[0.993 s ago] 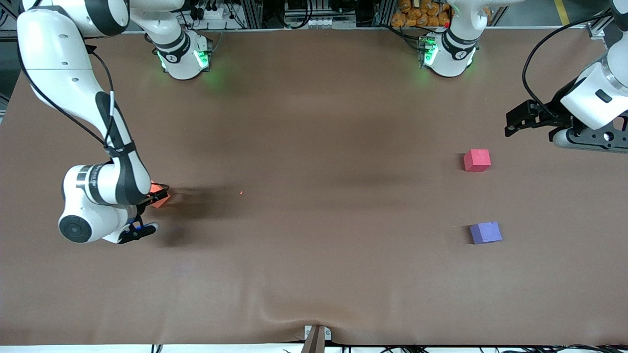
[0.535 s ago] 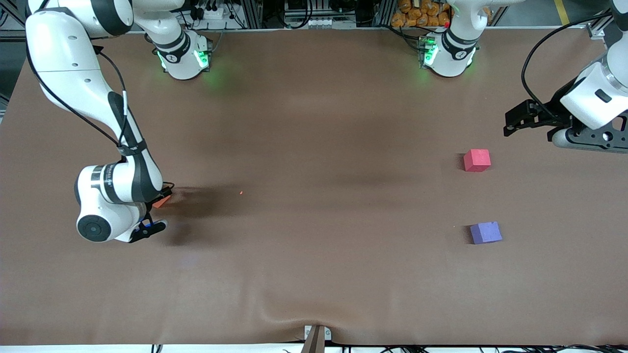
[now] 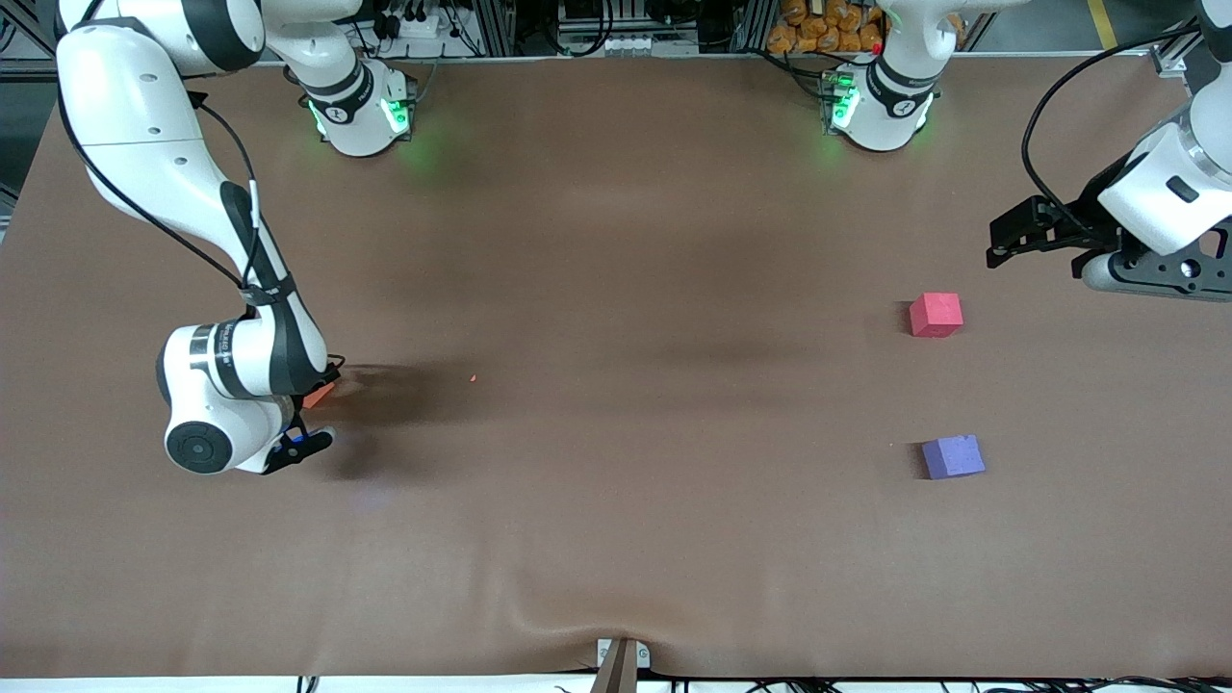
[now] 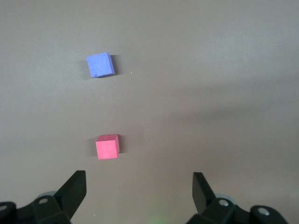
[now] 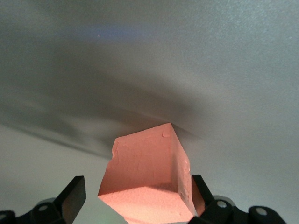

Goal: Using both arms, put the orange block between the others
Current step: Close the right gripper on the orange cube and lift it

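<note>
One orange block [image 5: 147, 172] sits on the brown counter [image 3: 616, 289] at the middle-left of the front view, toward the right arm's end, where only a sliver of it [image 3: 318, 393] shows past the wrist of the right arm [image 3: 231, 371]. In the right wrist view it fills the lower centre of the frame, turned so that one corner edge faces the camera, and it lies between the two black fingers [image 5: 72, 196] of the right gripper [image 5: 138, 196]. That gripper stands wide, low over the block; one finger shows a gap to the block, while the other is at the block's edge and contact there cannot be told.

There are three cubes in all. The other two lie at the middle-right of the front view, toward the left arm's end, well apart from the orange one: one red-pink cube [image 3: 936, 315] and one purple-blue cube [image 3: 953, 456], the purple-blue one nearer to the front camera, with bare counter between them.

Two arms are in view. The left arm [image 3: 1165, 192] comes in at the upper-right edge of the front view and waits, its left gripper [image 3: 1001, 252] in the air over bare counter near the red-pink cube. In the left wrist view the left gripper [image 4: 139, 191] is spread wide and holds nothing, both cubes showing in the frame above its fingers [image 4: 74, 189].

Two green-lit bases [image 3: 361, 111] stand along the top edge of the front view.
</note>
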Controlling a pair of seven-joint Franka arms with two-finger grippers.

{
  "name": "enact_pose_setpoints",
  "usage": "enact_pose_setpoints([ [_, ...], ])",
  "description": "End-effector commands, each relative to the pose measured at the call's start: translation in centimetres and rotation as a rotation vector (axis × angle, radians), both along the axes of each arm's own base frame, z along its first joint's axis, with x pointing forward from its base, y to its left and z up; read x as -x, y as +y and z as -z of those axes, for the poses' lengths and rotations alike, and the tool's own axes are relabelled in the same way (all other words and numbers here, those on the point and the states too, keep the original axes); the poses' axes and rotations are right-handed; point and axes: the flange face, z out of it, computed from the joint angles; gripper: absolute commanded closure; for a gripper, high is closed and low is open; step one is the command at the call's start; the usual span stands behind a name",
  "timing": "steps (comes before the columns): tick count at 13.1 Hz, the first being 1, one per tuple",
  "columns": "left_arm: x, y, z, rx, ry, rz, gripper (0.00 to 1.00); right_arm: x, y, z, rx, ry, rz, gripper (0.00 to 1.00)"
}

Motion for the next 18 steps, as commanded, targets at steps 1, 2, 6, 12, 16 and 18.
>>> enact_pose_setpoints([
  [1, -0.2, -0.1, -0.4, 0.024, 0.005, -0.016, 0.00, 0.3, 0.0, 0.3, 0.014, -0.002, -0.052, 0.00],
  [2, -0.2, -0.1, -0.4, 0.024, 0.005, -0.016, 0.00, 0.3, 0.0, 0.3, 0.007, 0.001, -0.068, 0.07],
  [6, -0.2, -0.1, -0.4, 0.024, 0.005, -0.016, 0.00, 0.2, -0.2, 0.3, -0.014, 0.006, -0.105, 0.23],
  [12, -0.1, -1.0, -0.5, 0.092, 0.014, -0.016, 0.00, -0.7, -0.5, -1.3, -0.019, -0.015, -0.103, 0.43],
  [16, -1.0, -2.2, 0.8, 0.225, 0.047, -0.020, 0.00, -2.1, -0.1, -5.2, -0.018, -0.009, -0.090, 0.46],
  [18, -1.4, -2.4, 1.1, 0.271, 0.051, -0.029, 0.00, -2.7, 1.2, -7.2, -0.020, -0.006, -0.094, 0.46],
])
